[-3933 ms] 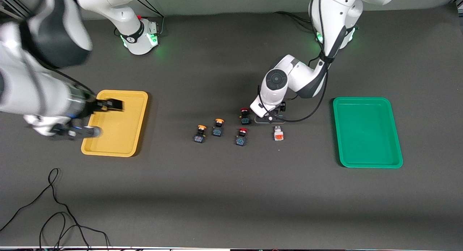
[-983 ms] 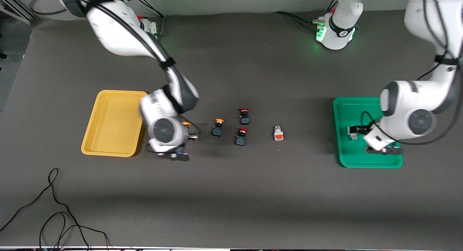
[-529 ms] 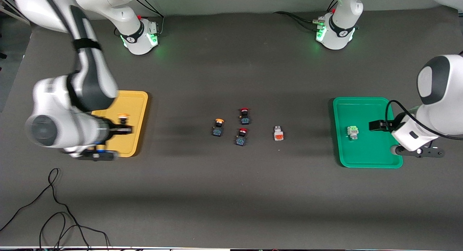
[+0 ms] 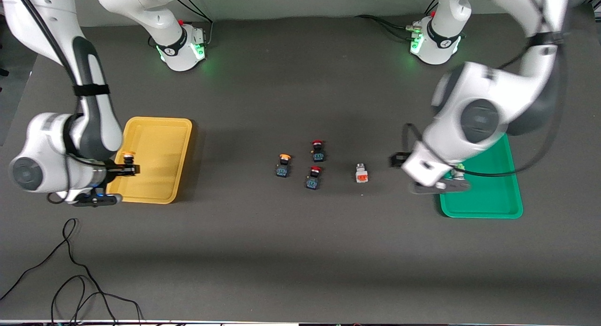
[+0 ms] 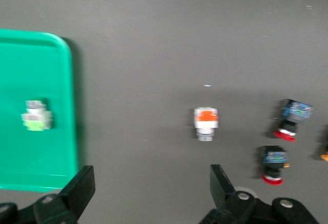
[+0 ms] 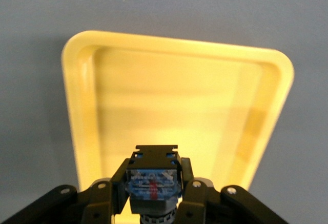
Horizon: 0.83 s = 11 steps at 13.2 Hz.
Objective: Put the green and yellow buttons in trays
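From the front, a yellow button (image 4: 127,155) is held by the right gripper (image 4: 129,170) over the yellow tray (image 4: 162,128), a release inside its rim being judged next. In the left wrist view, the left gripper (image 5: 148,188) is spread wide over bare table beside the green tray (image 5: 61,60), where the green button (image 5: 36,119) lies. In the right wrist view, open tray floor is seen.

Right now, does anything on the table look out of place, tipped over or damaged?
Nothing stands out. The green button lies in the green tray, the right gripper holds a yellow button over the yellow tray, and the open left gripper hangs over bare table beside the green tray.
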Each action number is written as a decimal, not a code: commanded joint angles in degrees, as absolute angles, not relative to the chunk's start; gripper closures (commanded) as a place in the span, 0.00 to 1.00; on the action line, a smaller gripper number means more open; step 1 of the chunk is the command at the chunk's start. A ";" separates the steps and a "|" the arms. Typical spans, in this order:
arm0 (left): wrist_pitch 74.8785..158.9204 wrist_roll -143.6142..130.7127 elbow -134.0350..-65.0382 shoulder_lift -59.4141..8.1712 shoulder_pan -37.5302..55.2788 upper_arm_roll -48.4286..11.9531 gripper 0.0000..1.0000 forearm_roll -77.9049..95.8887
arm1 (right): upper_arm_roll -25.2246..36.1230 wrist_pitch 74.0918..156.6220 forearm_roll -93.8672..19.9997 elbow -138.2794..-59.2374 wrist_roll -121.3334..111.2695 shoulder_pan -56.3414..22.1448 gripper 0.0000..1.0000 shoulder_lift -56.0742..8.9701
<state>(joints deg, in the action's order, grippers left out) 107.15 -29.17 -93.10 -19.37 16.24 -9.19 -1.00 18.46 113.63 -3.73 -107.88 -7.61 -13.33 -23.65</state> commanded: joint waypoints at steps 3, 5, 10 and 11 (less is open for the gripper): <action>122.30 -33.75 -102.54 -22.23 22.40 -8.09 0.00 -1.05 | 18.72 132.86 -4.82 -121.09 -8.53 -14.33 1.00 -25.22; 130.92 -34.27 -107.12 -25.47 23.64 -8.09 0.00 -1.14 | 18.28 136.31 -8.77 -122.95 -8.53 -14.94 1.00 -26.36; 138.24 -35.68 -108.63 -32.42 25.13 -7.91 0.00 -1.32 | 18.28 133.00 -9.05 -121.82 -8.52 -16.00 0.00 -23.57; 138.43 -35.94 -108.55 -33.30 25.40 -7.82 0.00 -1.75 | 18.37 129.32 -9.05 -120.25 -8.44 -16.00 0.00 -22.16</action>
<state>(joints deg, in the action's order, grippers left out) 137.51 -34.36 -108.45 -32.60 23.88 -9.00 -1.09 18.04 134.44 -7.77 -121.56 -7.60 -15.70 -26.07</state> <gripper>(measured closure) 0.000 0.405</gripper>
